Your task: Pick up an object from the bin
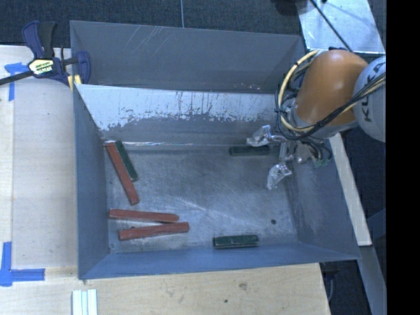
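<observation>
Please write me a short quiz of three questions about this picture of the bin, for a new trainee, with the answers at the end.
1. True or false: the gripper is shut on a thing.
2. How many red-brown sticks lie in the bin?
3. Fill the gap: the dark green bar nearest to the gripper lies by the ___ wall.

Key
1. False: its fingers stand open.
2. Three: one tilted at the left and two side by side near the front.
3. Back.
</observation>
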Controlling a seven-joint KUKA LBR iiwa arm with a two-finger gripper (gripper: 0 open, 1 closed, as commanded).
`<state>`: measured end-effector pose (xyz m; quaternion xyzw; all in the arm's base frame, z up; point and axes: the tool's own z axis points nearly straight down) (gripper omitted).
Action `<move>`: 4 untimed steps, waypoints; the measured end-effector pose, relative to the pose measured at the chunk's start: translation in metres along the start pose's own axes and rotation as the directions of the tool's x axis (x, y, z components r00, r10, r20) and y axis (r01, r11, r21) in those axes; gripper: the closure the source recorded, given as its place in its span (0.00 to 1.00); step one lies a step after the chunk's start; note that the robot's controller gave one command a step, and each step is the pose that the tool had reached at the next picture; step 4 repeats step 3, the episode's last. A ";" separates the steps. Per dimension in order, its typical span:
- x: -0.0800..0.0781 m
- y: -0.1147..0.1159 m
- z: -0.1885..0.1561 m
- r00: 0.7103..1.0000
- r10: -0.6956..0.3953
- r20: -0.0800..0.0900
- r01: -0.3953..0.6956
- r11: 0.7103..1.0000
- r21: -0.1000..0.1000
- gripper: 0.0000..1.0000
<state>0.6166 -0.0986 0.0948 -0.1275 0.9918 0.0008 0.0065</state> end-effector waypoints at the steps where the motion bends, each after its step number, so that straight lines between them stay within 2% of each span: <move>1: 0.003 -0.034 -0.013 0.998 -0.061 -0.010 0.061 0.998 0.004 0.00; 2: -0.022 0.037 0.015 0.998 -0.069 0.003 0.069 0.998 0.002 1.00; 4: -0.022 0.037 0.015 0.998 -0.069 0.002 0.068 0.998 0.001 1.00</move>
